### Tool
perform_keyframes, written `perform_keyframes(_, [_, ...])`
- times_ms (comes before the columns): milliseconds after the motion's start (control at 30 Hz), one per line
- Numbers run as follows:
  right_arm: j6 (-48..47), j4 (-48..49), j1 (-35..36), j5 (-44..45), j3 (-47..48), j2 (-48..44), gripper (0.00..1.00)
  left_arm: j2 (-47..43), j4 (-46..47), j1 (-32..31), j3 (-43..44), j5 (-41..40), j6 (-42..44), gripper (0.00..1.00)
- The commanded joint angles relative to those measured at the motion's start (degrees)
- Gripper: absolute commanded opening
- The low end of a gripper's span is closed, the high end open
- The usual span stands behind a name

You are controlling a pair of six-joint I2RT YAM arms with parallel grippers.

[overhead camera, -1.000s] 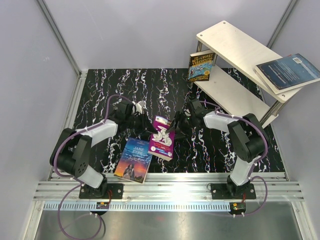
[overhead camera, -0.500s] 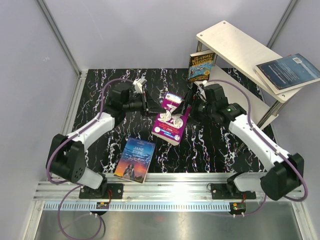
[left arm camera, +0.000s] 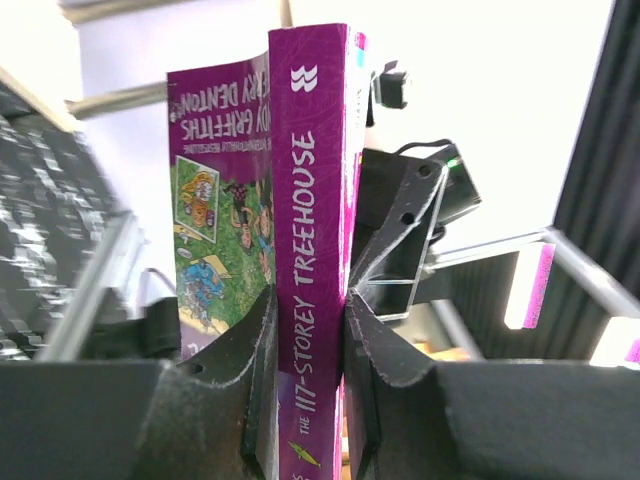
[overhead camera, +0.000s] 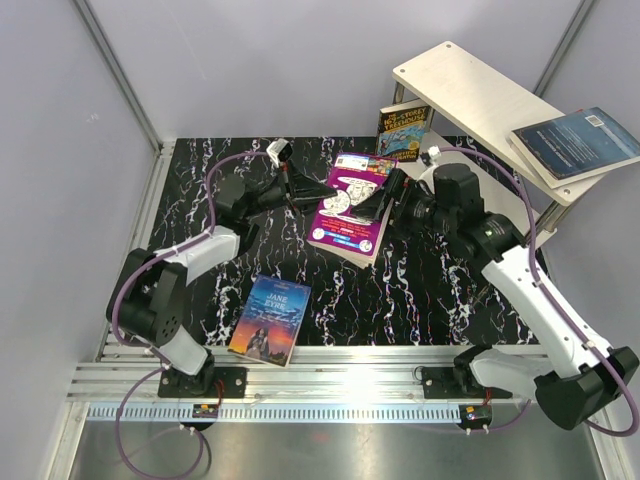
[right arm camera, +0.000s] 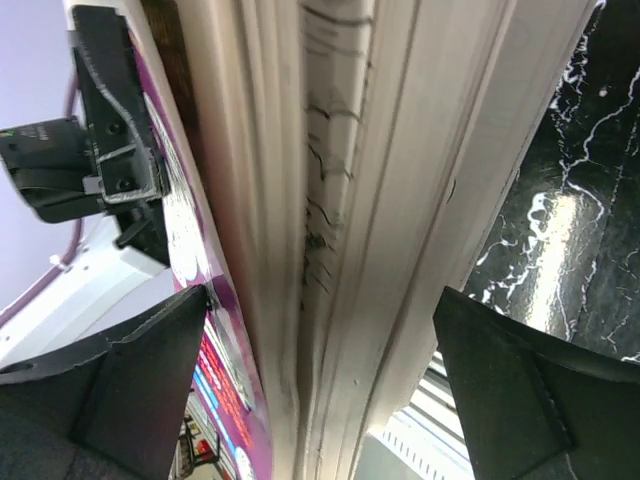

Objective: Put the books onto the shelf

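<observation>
- Status from my remote seat: the purple book is held up between the two arms over the middle of the tabletop. Its cover with the white circles faces up and tilts a bit.
- Left jaws are clamped shut on the spine end of that book. In the left wrist view the black fingers press on both sides of the purple spine, which reads "117-Storey Treehouse".
- Right jaws are spread wide on either side of the opposite edge, the page side. One finger sits just beside the purple cover and the other stands apart from the pages, so there's no grip on that side.
- The shelf sits at the far right corner, angled, with its lower board just behind the right arm.
- A grey-blue book lies flat on the near end of the top board and hangs over the edge.
- The blue-yellow Treehouse stands upright at the far end of the lower board, cover facing me. I can't tell whether it's on the board or just leaning there.
- Jane Eyre lies flat on the tabletop by the near edge, close to the left arm's base, well apart from the shelf.
</observation>
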Motion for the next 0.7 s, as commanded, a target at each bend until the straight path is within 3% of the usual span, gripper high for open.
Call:
perform_keyframes(0, [-0.5,-6.8,0.6,2.7,-1.5,-2.3,1.00,-1.6,27.9,1.4,2.0,-5.7,-15.3,0.00])
perform_keyframes(133, [3.0,-1.8,0.6,1.3,-5.5,-5.8,1.00,-2.3,26.3,1.3,2.0,-5.3,-14.7,0.00])
perform_keyframes(267, [5.8,3.2,0.7,0.3,-8.3,-7.9,1.00,-1.4,30.8,1.4,2.0,-7.9,-18.2,0.00])
perform_keyframes(667, [3.8,0.3,0.6,3.2,-8.3,-10.3,1.00,-0.8,36.0,1.6,0.9,-12.1,-23.8,0.00])
